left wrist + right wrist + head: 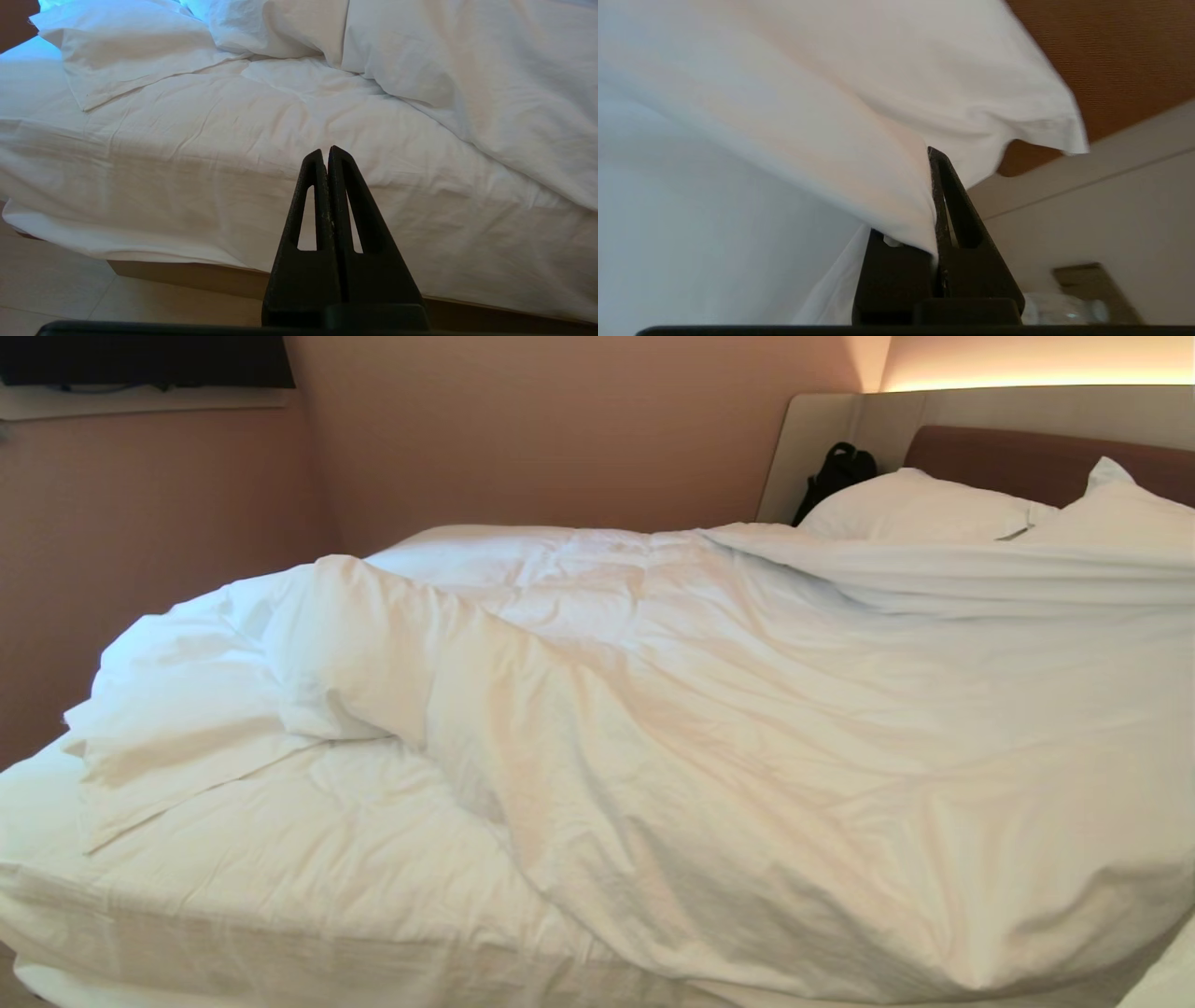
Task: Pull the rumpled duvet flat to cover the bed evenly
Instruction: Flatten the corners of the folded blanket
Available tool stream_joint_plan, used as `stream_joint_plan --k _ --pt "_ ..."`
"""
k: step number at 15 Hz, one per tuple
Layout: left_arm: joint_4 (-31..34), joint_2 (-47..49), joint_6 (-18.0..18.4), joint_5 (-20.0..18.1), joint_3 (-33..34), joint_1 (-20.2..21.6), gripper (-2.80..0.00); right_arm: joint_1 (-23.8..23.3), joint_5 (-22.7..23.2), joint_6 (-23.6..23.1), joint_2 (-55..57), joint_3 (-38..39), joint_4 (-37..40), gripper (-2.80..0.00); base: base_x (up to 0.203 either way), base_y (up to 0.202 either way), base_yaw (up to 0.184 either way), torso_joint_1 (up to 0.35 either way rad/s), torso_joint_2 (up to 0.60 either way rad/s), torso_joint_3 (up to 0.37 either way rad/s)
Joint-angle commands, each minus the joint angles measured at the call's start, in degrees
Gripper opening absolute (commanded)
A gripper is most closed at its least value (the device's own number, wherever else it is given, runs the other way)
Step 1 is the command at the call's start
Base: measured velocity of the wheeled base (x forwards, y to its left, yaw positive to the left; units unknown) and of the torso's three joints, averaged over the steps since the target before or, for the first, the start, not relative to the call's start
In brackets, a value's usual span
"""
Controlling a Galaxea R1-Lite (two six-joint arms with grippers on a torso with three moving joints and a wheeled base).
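1 duvet (747,728) lies rumpled on the bed (280,933), bunched w/ a fold at the far-left corner. 2 pillows (920,509) at the headboard (1036,462). Right gripper (934,156) clenched on the duvet edge; left gripper (325,153) clenched, empty, apart from bed's near side.

place: bedroom | cues: bed (140,933), 2 pillows (920,507), padded headboard (1027,462), lit wall strip (1036,378)
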Motion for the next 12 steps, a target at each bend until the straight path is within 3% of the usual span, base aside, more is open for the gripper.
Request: stream_joint_plan --k 1,6,12 --pt "-0.02 0.09 -0.05 0.04 0.0 0.02 -2.8 3.01 19.2 5.03 -5.29 1.38 17.06 -2.8 0.0 0.0 0.0 0.0 0.0 0.0" --pt "-0.02 0.09 -0.05 0.04 0.0 0.02 -2.8 11.87 30.39 5.81 -14.45 9.11 26.9 -2.8 0.0 0.0 0.0 0.0 0.0 0.0" --pt "-0.02 0.09 -0.05 0.04 0.0 0.02 -2.8 23.76 38.95 6.37 -23.72 23.41 28.4 -2.8 0.0 0.0 0.0 0.0 0.0 0.0"
